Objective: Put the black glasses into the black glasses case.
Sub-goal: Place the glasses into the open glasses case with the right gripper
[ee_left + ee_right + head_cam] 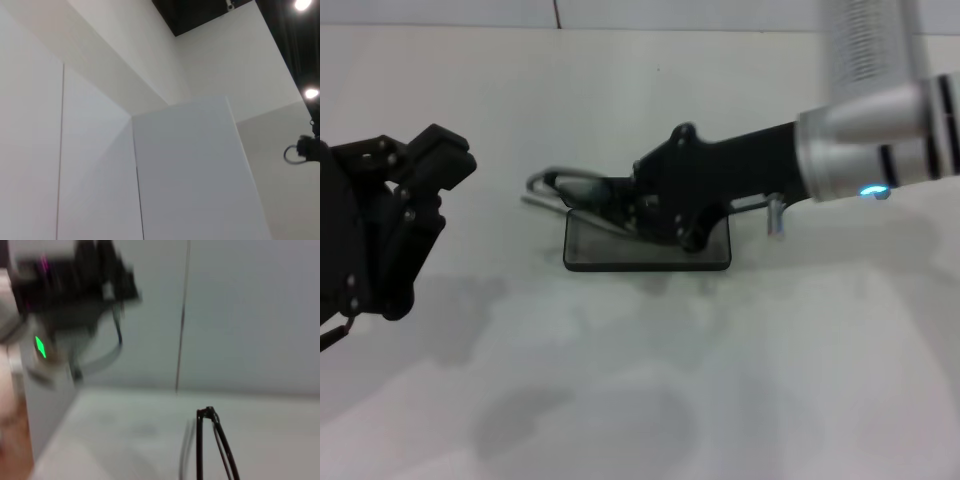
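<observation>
The black glasses case (605,256) lies open on the white table, its grey lining facing up. Over its right half hovers my right gripper (618,204), reaching in from the right and shut on the black glasses (560,184). Their thin frame sticks out past the case's left end, and a slim temple tip (774,214) shows behind the gripper. The right wrist view shows part of the thin black frame (210,440). Far off in the left wrist view, the glasses (291,153) appear as a small loop. My left gripper (432,158) is parked at the left edge, away from the case.
The white tabletop (640,400) stretches in front of the case, with a white wall (620,12) behind it. The left wrist view shows white panels (190,175) and ceiling lights (311,93).
</observation>
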